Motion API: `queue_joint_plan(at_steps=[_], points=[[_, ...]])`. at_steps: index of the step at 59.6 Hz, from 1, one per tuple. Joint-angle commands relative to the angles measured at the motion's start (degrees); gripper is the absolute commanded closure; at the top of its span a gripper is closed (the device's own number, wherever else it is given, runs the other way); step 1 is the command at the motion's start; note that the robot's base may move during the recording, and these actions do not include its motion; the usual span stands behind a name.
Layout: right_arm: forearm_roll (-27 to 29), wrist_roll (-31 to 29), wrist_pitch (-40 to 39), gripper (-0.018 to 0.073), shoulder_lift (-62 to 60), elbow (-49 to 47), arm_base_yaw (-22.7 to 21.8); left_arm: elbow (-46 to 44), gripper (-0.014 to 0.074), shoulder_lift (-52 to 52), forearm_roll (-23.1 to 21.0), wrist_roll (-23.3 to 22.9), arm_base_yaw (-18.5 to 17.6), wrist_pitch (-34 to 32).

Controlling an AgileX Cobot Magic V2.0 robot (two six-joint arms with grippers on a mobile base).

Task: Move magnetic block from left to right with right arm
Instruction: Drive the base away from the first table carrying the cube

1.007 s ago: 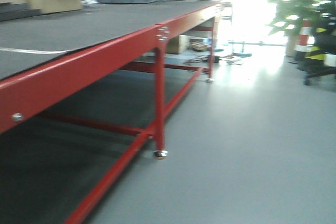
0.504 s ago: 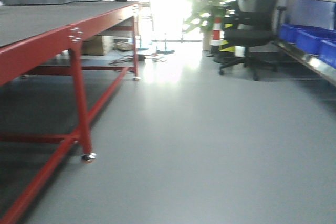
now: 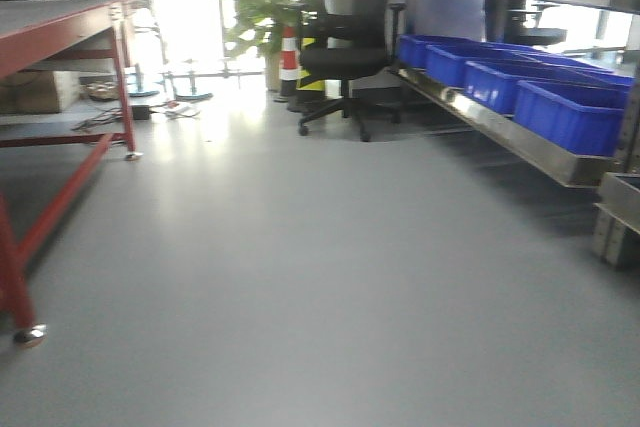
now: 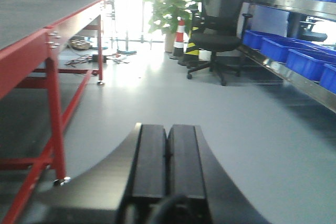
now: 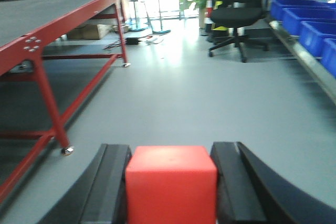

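Now, right wrist view: a small matte red cube (image 5: 170, 187) sits between the two black fingers (image 5: 113, 190) of the right hand (image 5: 170, 153), a finger pressed against each side face. The hand is clamped on the cube and carries it in the air, with smooth grey floor (image 5: 173, 93) beyond it.

Left wrist view: the left hand (image 4: 168, 129) has its black fingers (image 4: 149, 161) flat together.

A red steel-framed worktop with a dark grey mat (image 5: 52, 30) stands at the left of all three views — well apart from the cube.

Front view: black mesh-backed office chair (image 3: 345, 37) and red-and-white traffic cone (image 3: 288, 52) in the background. A row of blue plastic bins (image 3: 560, 112) sits on a steel shelf (image 3: 520, 147) — right side.
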Motion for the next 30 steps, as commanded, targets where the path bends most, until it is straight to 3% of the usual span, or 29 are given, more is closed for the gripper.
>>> queue_joint_plan(at_steps=[1, 30], points=[[-1.13, -0.56, -5.39, 0.0473, 0.99, -1.47, -0.29, 0.53, 0.0713, -0.82, 0.00, -0.38, -0.11, -5.36], [-1.13, -0.56, -5.34, 0.0473, 0.99, -1.47, -0.29, 0.53, 0.0713, -0.82, 0.00, -0.38, -0.11, -5.36]])
